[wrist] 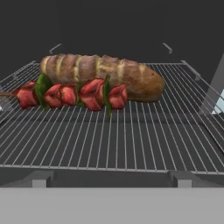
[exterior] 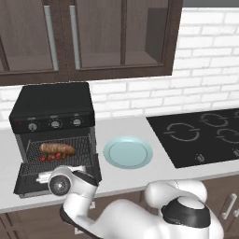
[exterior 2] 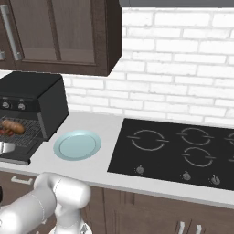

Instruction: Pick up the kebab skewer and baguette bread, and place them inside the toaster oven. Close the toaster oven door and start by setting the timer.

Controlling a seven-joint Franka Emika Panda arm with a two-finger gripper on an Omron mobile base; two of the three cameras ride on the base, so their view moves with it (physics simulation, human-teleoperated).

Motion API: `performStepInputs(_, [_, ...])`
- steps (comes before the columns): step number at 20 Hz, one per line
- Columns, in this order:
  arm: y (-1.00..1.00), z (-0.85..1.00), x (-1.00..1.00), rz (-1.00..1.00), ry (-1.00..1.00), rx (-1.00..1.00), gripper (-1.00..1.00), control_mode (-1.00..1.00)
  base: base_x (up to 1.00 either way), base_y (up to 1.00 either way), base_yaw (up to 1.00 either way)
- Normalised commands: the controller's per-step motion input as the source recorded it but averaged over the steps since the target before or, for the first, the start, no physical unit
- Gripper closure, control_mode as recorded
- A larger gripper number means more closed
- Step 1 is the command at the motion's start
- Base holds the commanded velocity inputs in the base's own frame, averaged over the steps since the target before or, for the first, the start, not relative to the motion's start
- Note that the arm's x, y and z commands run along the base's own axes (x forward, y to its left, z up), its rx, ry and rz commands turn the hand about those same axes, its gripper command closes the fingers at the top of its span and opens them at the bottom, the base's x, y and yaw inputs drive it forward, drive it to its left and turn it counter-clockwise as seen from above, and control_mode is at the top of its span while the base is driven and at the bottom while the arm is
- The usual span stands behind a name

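The black toaster oven (exterior: 52, 103) stands at the counter's left with its door (exterior: 91, 169) folded down flat. On its wire rack (wrist: 131, 140) the golden-brown baguette bread (wrist: 105, 72) lies lengthwise. The kebab skewer (wrist: 74, 95), red chunks with green bits, lies right in front of it, touching it. Both also show in the left base view: baguette (exterior: 58, 149), skewer (exterior: 51, 157). My gripper (exterior: 42, 177) hovers over the open door at the oven mouth, open and holding nothing. In the hand view its fingertips (wrist: 40, 178) stand wide apart, short of the food.
An empty pale blue plate (exterior: 128, 152) sits on the counter right of the oven. Further right lies the flat black cooktop (exterior: 200, 135). Dark wall cabinets (exterior: 93, 37) hang above. Three knobs (exterior: 55, 124) line the oven's front panel.
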Motion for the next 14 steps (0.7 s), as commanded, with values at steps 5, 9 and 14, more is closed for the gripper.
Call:
performStepInputs(5, [0.00,0.00,0.17,0.00,0.00,0.01,-1.00,-1.00,0.00,0.00,0.00])
performStepInputs(9, [0.00,0.00,0.23,0.00,0.00,0.01,-1.00,-1.00,0.00,0.00,0.00])
performStepInputs(14, [0.00,0.00,0.23,0.00,0.00,0.02,-1.00,-1.00,0.00,0.00,0.00])
